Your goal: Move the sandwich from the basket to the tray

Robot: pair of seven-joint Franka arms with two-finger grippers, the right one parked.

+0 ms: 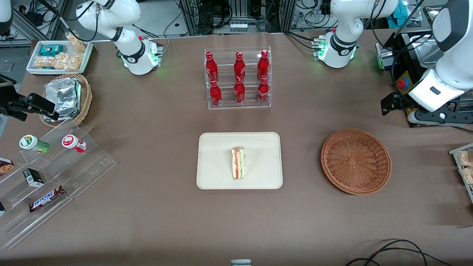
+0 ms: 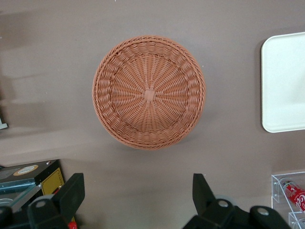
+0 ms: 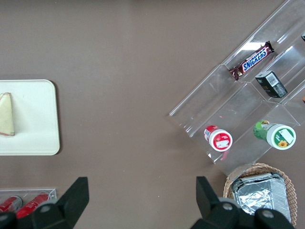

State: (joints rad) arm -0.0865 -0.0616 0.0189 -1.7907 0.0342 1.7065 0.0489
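The sandwich [image 1: 238, 163] lies on the cream tray [image 1: 214, 147] at the middle of the table, its red-orange and green layers showing. It also shows in the right wrist view [image 3: 5, 114], on the tray [image 3: 38, 119]. The reddish-brown basket [image 1: 356, 160] sits beside the tray toward the working arm's end and holds nothing. My left gripper [image 1: 387, 107] hangs above the table, farther from the front camera than the basket, open and empty. In the left wrist view the gripper [image 2: 138, 195] has its fingers wide apart, with the basket [image 2: 149, 93] and an edge of the tray [image 2: 286, 81] below.
A clear rack of red bottles [image 1: 238, 79] stands farther from the camera than the tray. A stepped acrylic stand with snacks [image 1: 48, 177], a paler basket of foil packs [image 1: 66, 98] and a white snack tray [image 1: 59, 57] lie toward the parked arm's end. A control box [image 1: 404, 83] stands near my gripper.
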